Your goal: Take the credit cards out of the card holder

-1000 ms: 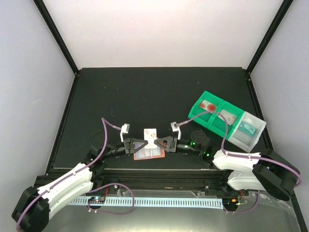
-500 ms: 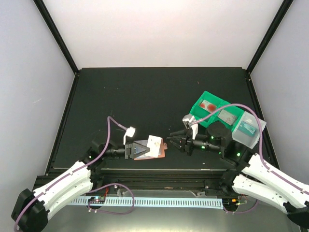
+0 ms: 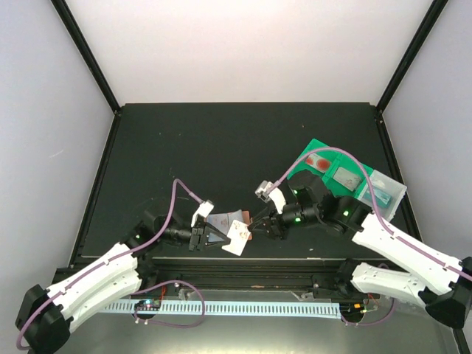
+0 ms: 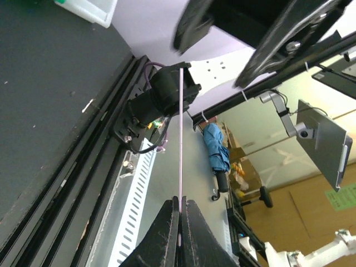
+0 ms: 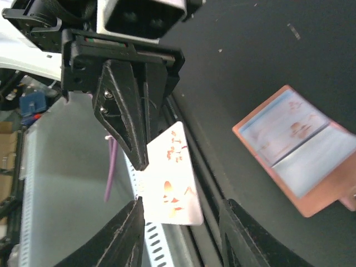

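Note:
My left gripper (image 3: 214, 237) is shut on one corner of a white credit card (image 3: 237, 238) with red and orange marks and holds it off the table. Its own camera sees the credit card (image 4: 181, 139) edge-on as a thin line rising from the closed jaws of the left gripper (image 4: 181, 208). The card holder (image 5: 295, 161) lies open on the black table, light blue lining up, with a terracotta rim. From above, the card holder (image 3: 225, 220) is partly covered by the left fingers. My right gripper (image 5: 181, 204) is open just short of the credit card (image 5: 172, 178) and touches nothing.
A green plastic bin (image 3: 324, 164) and a clear bin (image 3: 385, 190) stand at the right, behind my right arm. The table's near edge and its metal rail (image 3: 243, 262) run just below both grippers.
My right gripper opened, let go and drew back to the right. My left gripper rolled and carried the card off the holder toward the near edge. The holder stayed on the table.

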Controlling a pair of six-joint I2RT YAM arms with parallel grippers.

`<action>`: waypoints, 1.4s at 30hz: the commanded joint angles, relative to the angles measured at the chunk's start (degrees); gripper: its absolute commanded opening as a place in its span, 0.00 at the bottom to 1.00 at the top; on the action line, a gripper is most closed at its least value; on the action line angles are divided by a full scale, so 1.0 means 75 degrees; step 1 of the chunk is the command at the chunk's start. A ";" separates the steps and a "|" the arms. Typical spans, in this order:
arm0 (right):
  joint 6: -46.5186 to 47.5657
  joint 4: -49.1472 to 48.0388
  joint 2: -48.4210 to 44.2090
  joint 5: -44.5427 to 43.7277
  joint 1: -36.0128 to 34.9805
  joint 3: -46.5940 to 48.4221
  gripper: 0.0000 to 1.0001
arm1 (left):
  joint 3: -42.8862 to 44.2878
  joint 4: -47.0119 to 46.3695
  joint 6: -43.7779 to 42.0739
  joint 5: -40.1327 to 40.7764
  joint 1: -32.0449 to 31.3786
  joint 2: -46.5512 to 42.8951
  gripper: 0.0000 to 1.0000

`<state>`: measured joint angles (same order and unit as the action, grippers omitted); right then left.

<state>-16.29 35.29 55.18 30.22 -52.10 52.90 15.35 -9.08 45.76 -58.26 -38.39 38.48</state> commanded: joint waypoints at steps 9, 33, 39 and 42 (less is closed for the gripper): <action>0.0254 -0.0492 0.0929 0.1516 -0.0029 -0.0117 0.27 | 0.0382 0.0380 -0.0743 -0.0330 -0.0254 -0.0138 0.02; -0.1253 -0.2029 -0.0013 0.0039 0.0298 -0.1116 0.01 | 0.1183 0.2831 -0.1360 0.2851 -0.0251 -0.0900 0.99; -0.1735 -0.1765 -0.0128 -0.1413 0.0758 -0.0977 0.01 | 0.1727 0.4050 -0.1732 0.4561 -0.0249 -0.1265 0.99; -0.1962 -0.1941 -0.0367 -0.1966 0.1099 -0.1028 0.01 | 0.1718 0.4214 -0.1755 0.5250 -0.0250 -0.1557 0.99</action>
<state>-27.66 22.28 54.83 24.27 -46.52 45.10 26.26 16.78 34.57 -29.10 -40.01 29.02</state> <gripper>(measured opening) 0.014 0.989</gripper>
